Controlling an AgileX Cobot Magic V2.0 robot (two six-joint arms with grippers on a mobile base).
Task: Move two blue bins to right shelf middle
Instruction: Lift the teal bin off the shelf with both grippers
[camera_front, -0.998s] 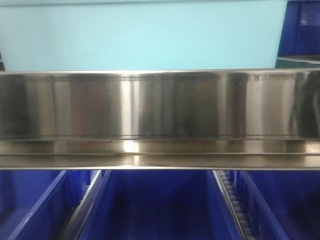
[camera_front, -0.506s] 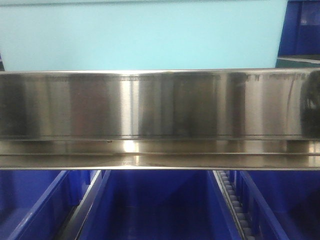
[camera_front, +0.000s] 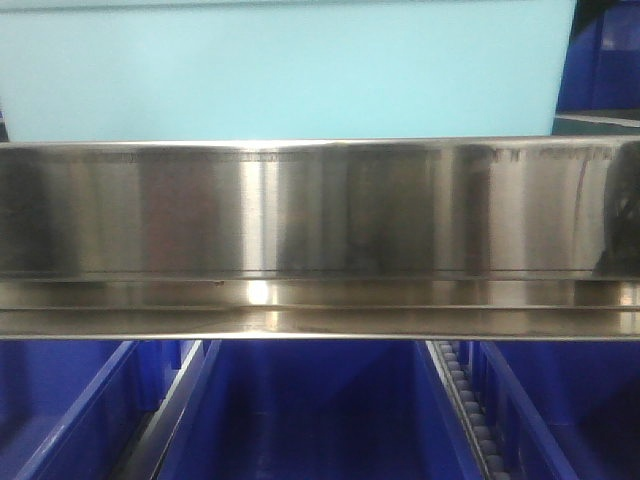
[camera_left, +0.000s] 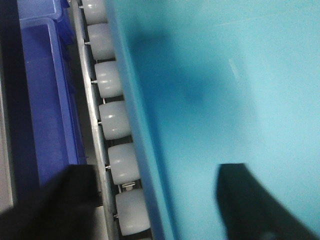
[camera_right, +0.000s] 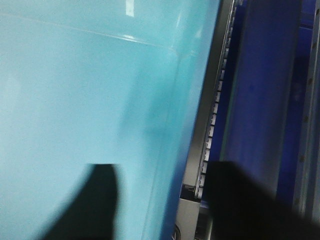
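A light blue bin (camera_front: 290, 70) fills the top of the front view, sitting on the shelf level above a steel rail (camera_front: 320, 210). In the left wrist view my left gripper (camera_left: 160, 200) is open and straddles the bin's left wall (camera_left: 145, 125). One finger (camera_left: 75, 200) is outside over the rollers, the other is inside the bin (camera_left: 225, 75). In the right wrist view my right gripper (camera_right: 170, 200) is open and straddles the bin's right wall. One finger (camera_right: 100, 200) is inside the bin (camera_right: 75, 90), the other is outside.
White rollers (camera_left: 112, 120) run along the bin's left side and a roller track (camera_right: 212, 115) along its right. Dark blue bins stand on the level below (camera_front: 310, 410) and beside the light bin (camera_left: 45, 100) (camera_right: 260, 90). Another dark blue bin (camera_front: 605, 60) is at the upper right.
The reflections on the steel rail shift a little, and a dark arm part has come into view at the upper right. The light blue bin stays in the same place in the front view.
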